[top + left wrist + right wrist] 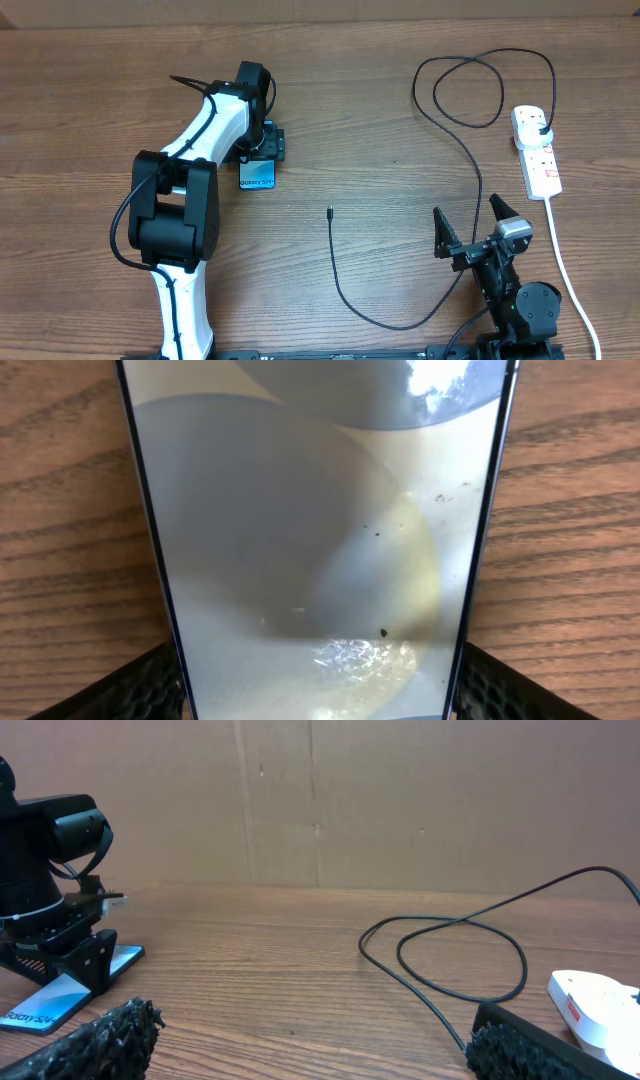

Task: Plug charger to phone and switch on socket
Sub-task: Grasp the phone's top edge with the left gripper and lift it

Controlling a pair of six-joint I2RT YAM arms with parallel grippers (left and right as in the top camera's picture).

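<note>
**Charger seated in the strip, phone end not yet plugged**

The white adapter sat in the far end of the white rectangular power strip with red switch marks at the right of the table. From it the long thin black charger cable looped at the far side and curved back along the near side. Its small plug tip lay loose on the wood mid-table, well apart from the slim rectangular smartphone with a light blue-teal screen on the left.

The left gripper stood over the smartphone's far part. Its black pads lay against both long edges, apparently pinching it. The right gripper was spread wide and held nothing, near the front edge beside the thick white cord.

By this reading, only the adapter end was done. The tip remained to be picked up and plugged into the smartphone, and the switch pressed; its position could not be made out.

The table was brown wood-grain laminate, and a plain brown cardboard-like panel stood behind it.
</note>
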